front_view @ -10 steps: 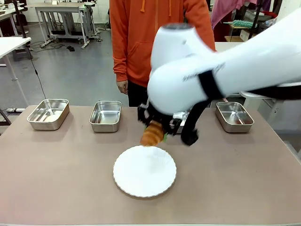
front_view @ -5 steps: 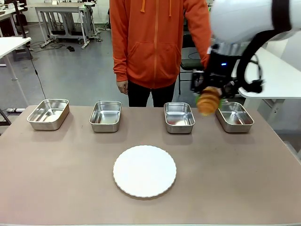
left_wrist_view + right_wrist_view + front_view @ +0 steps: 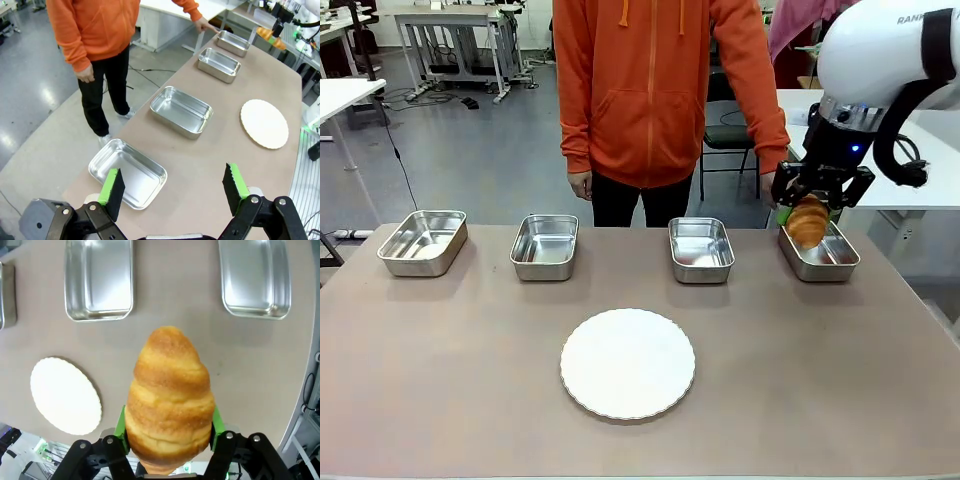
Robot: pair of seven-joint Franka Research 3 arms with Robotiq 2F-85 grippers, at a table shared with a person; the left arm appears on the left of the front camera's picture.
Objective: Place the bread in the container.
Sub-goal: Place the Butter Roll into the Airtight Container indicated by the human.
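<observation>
Only one bit of print legible: dark capitals on the white shell of the right arm (image 3: 880,50), cut off at the picture's top right edge, reading "RANK", with the opening letter lost on the curve of the shell and whatever follows running out of view. It sits on the upper casing, well above the gripper. No lettering, labels or numbers can be made out on anything else near that arm, on the table, or in either wrist view.
</observation>
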